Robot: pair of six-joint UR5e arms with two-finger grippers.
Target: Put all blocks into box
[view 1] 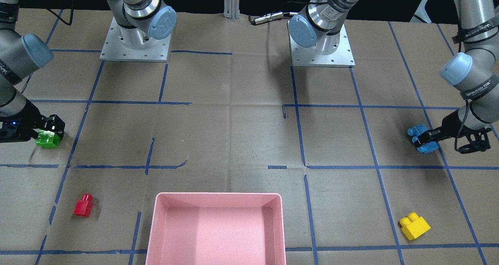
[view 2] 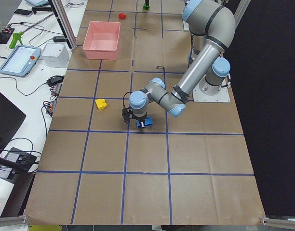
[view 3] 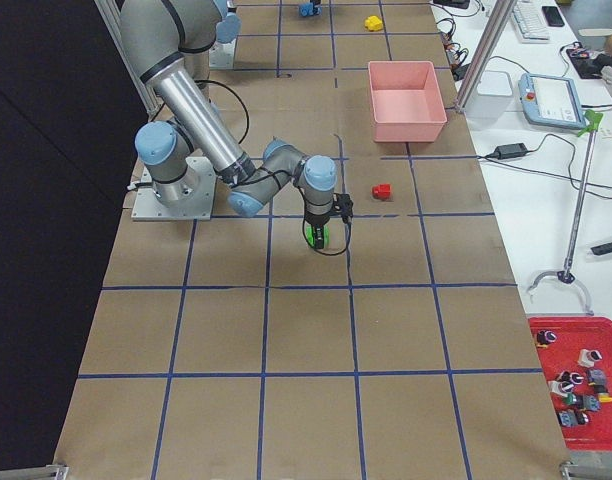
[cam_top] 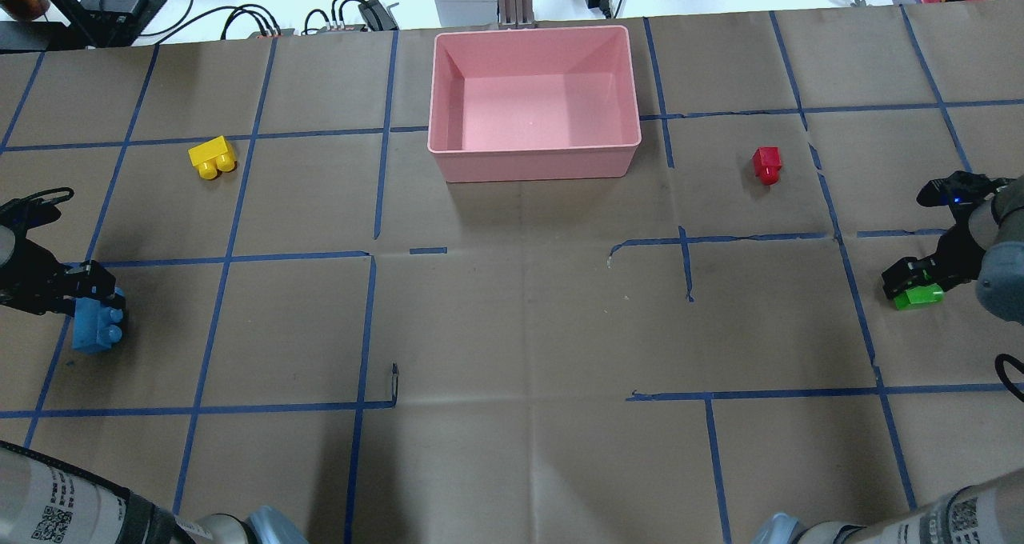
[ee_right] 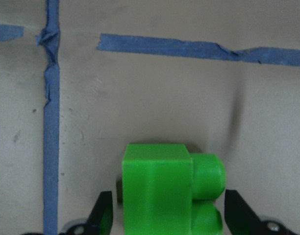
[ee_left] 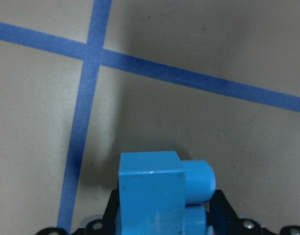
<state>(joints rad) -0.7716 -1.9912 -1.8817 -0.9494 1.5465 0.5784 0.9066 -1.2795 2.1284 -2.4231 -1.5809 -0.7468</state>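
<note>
Jaws of the left gripper [view 1: 425, 137] press against both sides of a longer light-blue three-stud plastic toy brick [ee_left: 151, 191], studs pointing sideways in the left wrist view, near the table's edge on the robot's left. Across the brown-paper table marked with a blue tape grid [cam_top: 520, 328], the right gripper [view 1: 50, 134] stands low over a green two-stud plastic brick [ee_right: 157, 191]. Its jaws are parted and straddle the brick, one black finger [ee_right: 103, 213] showing a narrow gap and the other just beside the studs. A shallow pink rectangular plastic tray with rounded corners [cam_top: 532, 164] sits at the middle of the table's far side from the robot. All four bricks lie outside it. A red single-stud brick [cam_top: 768, 164] rests on the paper to the tray's right in the overhead view. A yellow two-stud brick [cam_top: 212, 158] rests well apart on the tray's left. The blue brick is still on the paper.
</note>
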